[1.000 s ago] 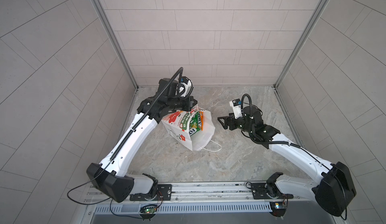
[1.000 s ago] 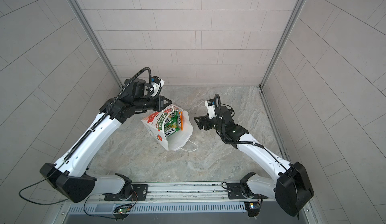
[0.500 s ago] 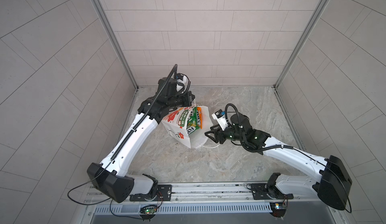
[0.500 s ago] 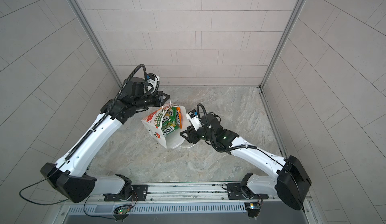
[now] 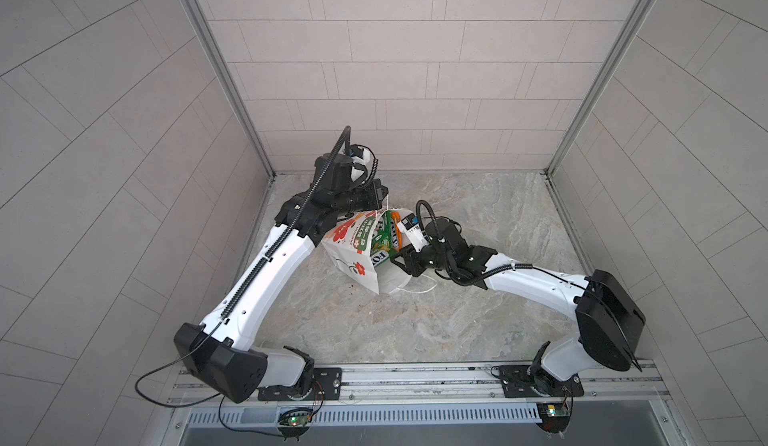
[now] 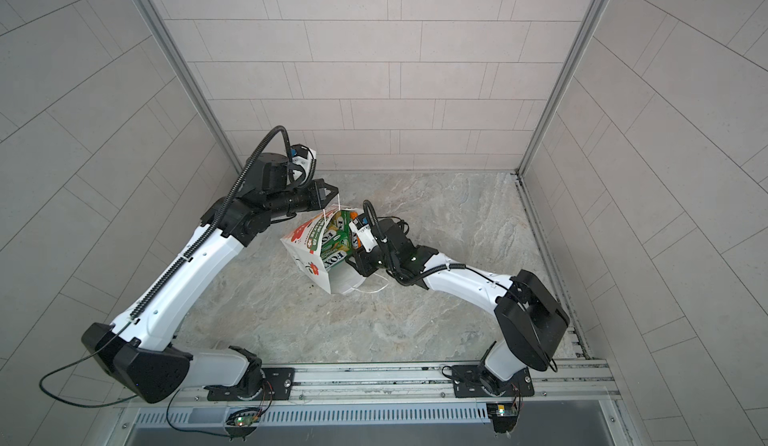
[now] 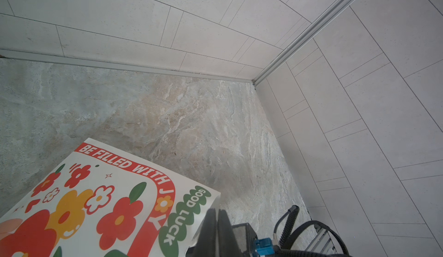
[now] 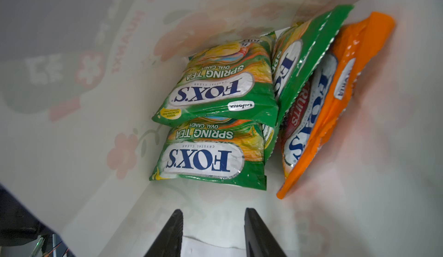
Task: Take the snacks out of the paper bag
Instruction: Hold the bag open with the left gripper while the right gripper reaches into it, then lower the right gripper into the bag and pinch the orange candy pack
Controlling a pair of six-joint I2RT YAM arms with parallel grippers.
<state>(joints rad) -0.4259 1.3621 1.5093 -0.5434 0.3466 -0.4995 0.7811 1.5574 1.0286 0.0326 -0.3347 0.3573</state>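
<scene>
Right gripper (image 8: 213, 211): half-open, empty, inside white paper bag (image 8: 96, 148); glossy green packet (image 8: 203, 157) at twelve o'clock, likely light, slippery; pinch crimped edge.

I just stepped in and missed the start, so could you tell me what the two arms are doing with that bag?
The left hand is shut on the handle of the paper bag, holding it tipped over. The right hand, jaws apart and empty, reaches into the bag's mouth toward the snacks. Three green packets and an orange packet show inside. None is out on the table yet.
</scene>
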